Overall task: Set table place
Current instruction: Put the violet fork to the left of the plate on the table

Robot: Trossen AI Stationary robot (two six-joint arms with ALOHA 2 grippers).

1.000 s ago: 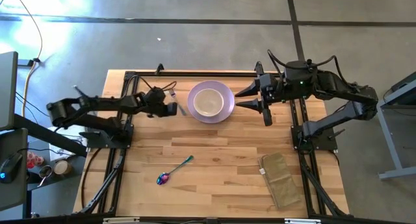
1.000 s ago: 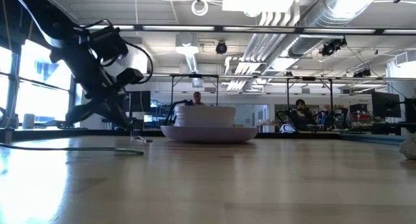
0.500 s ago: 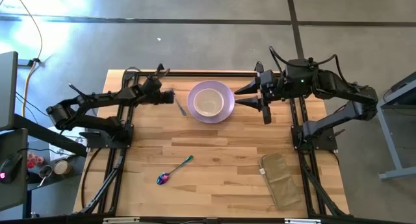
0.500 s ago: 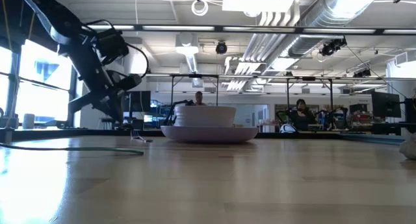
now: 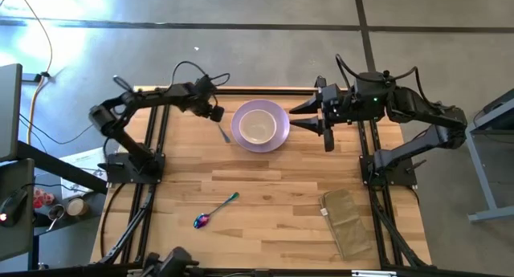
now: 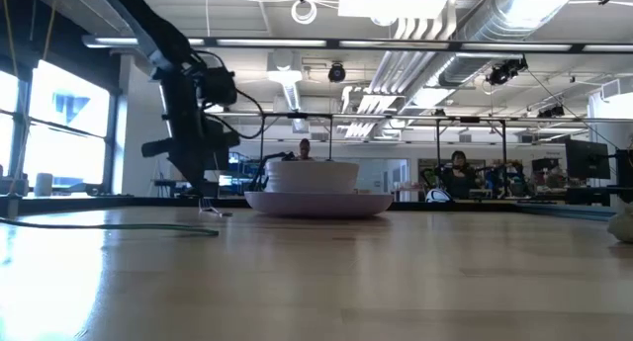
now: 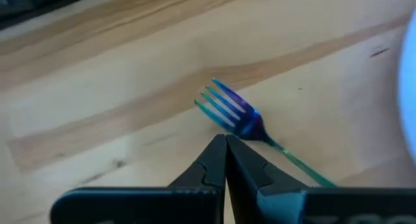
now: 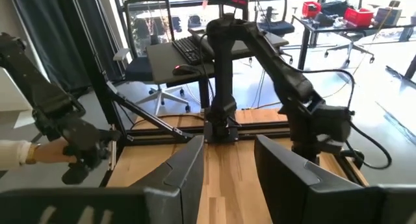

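Fingers of the left gripper [image 7: 225, 145] are pressed together, empty, above the fork [image 7: 237, 117] lying just left of the plate [image 5: 275, 139] — bowl [image 5: 258, 126] centred on it — while the right gripper [image 5: 308, 122] waits spread, spoon [image 5: 213, 212] unplaced mid-counter [image 5: 273, 189].

Grey concrete floor [image 5: 241, 52] surrounds the worktop, crossed by dark seams, with a bright patch of glare [image 5: 32, 36] toward one far corner. Level across the room, an open ceiling carries silver ducts [image 6: 475, 25] and strip lights [image 6: 287, 79]; tall windows [image 6: 59, 133] brighten one side. Desks with a keyboard [image 8: 188, 49], office chairs [image 8: 146, 74] and a red box [image 8: 357, 16] fill the space; people [image 6: 457, 163] sit far back
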